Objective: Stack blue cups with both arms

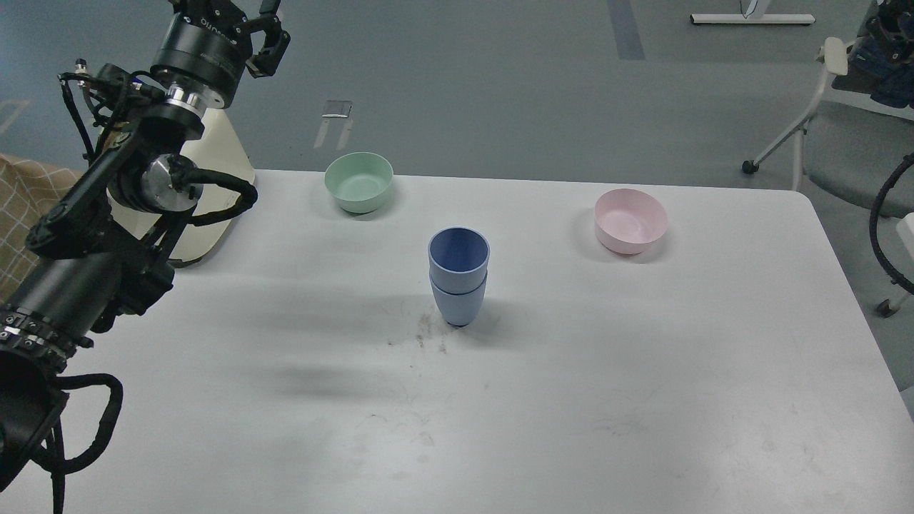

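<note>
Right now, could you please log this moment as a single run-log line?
blue cups: nested, upright, table centre | left hand: raised, far-left, holding nothing | right hand: out of view | green bowl, pink bowl: apart, untouched

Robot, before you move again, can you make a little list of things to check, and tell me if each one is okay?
1. Blue cups nested one inside the other: ok.
2. Stack standing upright on the table: ok.
3. Left gripper lifted away from the stack, holding nothing: ok.
4. Left gripper open or shut: cannot tell, it is cut off at the top edge.
5. Right gripper clear of the stack: cannot tell, it is out of view.
6. Green bowl and pink bowl apart from the stack: ok.
</note>
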{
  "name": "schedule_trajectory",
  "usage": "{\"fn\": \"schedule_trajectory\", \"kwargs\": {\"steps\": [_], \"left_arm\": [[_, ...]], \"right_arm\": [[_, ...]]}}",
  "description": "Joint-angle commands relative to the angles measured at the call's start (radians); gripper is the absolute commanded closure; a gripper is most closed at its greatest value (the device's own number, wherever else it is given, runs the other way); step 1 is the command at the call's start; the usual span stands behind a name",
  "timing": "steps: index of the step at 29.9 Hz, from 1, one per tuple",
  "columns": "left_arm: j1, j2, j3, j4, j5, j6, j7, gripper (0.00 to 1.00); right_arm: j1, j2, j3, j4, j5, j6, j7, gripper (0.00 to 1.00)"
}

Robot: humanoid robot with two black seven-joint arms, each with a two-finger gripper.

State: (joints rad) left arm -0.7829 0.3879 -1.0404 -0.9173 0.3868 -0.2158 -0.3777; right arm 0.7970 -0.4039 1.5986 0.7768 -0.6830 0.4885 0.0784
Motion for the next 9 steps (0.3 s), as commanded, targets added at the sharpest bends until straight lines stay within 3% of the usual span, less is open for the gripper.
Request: {"fn": "schedule_trajectory", "kwargs": {"steps": [1, 9], "left_arm": [[0.001, -0.004, -0.006, 0.000, 0.001, -0.004, 0.010, 0.02], [0.007, -0.017, -0.038, 0.000, -0.003, -0.016, 0.031, 0.02]], "right_arm": [[-0.030, 0.010, 0.000, -0.002, 0.109, 0.000, 0.000, 0.00], [-0.074, 0.013, 0.029, 0.001, 0.128, 0.000, 0.000, 0.00]]}}
